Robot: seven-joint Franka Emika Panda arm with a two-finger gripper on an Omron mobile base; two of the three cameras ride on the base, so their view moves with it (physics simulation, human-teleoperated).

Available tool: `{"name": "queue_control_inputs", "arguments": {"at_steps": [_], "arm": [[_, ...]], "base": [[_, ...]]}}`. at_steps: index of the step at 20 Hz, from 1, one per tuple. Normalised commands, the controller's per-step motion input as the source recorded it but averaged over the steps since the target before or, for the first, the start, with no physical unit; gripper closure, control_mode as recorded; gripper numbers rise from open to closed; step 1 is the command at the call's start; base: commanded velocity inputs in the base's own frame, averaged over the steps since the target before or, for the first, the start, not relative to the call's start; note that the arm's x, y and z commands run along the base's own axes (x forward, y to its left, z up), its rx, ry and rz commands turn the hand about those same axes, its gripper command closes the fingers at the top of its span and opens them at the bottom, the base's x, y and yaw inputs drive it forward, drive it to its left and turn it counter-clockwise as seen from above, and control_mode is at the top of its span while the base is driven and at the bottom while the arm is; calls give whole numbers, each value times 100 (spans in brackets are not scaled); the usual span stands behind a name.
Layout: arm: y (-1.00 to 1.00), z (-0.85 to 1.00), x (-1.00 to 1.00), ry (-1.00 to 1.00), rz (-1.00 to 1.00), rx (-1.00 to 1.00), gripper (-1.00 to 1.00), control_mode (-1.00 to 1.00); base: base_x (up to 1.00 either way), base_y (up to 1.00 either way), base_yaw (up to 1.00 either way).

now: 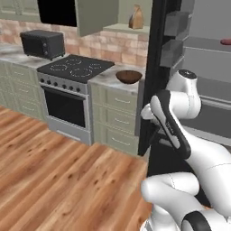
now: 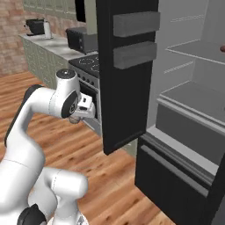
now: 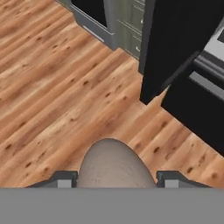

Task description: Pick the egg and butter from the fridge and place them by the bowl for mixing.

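- One egg point(image 3: 114, 164) sits clamped between the gripper point(image 3: 116, 179) fingers, above bare wood floor point(image 3: 52, 96).
- One bowl point(image 1: 128, 76) rests on the counter point(image 1: 106, 77) near its edge, beside the fridge point(image 2: 176, 132) with its door point(image 2: 125, 74) open.

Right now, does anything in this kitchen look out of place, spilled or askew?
Nothing looks spilled or damaged. The fridge door hangs wide open over the wood floor, which fits the task. The egg sits between the jaws, held above the floor. The bowl stands upright on the counter beside the stove.
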Motion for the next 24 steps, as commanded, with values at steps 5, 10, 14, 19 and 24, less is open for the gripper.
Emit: {"name": "queue_control_inputs", "arguments": {"at_steps": [5,10,14,19,24], "arm": [[0,0,0,0,0,0,100,100],[0,0,0,0,0,0,100,100],[0,0,0,0,0,0,100,100],[0,0,0,0,0,0,100,100],[0,0,0,0,0,0,100,100]], "base": [[34,71,1],[56,68,-6],[66,58,-12],[74,40,-30],[63,37,-49]]}}
